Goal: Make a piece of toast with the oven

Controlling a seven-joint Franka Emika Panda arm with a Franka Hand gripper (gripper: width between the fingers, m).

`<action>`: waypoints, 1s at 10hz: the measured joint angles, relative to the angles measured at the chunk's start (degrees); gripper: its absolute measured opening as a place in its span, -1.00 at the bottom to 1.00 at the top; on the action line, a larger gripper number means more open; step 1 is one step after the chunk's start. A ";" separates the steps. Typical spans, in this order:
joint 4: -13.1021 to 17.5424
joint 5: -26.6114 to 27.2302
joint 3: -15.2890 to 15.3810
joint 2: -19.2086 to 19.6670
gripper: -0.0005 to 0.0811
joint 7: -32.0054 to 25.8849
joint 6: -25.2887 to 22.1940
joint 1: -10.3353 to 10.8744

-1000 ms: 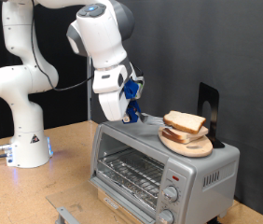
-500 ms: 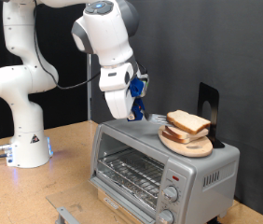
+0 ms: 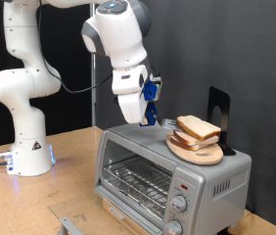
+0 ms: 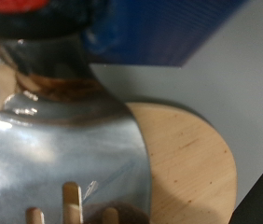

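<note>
Where the hand (image 3: 150, 119) grips a spatula (image 4: 71, 149) — pale, tan-crusted toast (image 3: 196, 127) atop oven (image 3: 172, 176).

Wooden table (image 3: 74, 162) carries oven (image 3: 172, 176) and white robot base (image 3: 25, 152).

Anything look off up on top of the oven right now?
Nothing is spilled or damaged. The bread slices sit stacked a bit unevenly on the round wooden board atop the oven, whose door is open. The tool carries a metal spatula beside them.
</note>
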 joint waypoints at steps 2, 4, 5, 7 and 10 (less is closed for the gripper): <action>1.54 -0.42 0.74 1.51 0.11 1.49 0.01 0.04; 3.28 -0.63 1.30 3.25 0.11 2.61 0.05 0.04; 4.09 -0.74 1.49 4.12 0.11 3.01 0.10 0.04; 5.65 -1.01 1.74 5.72 0.11 3.81 0.18 0.04; 7.36 -1.09 1.88 7.50 0.10 4.36 0.36 0.04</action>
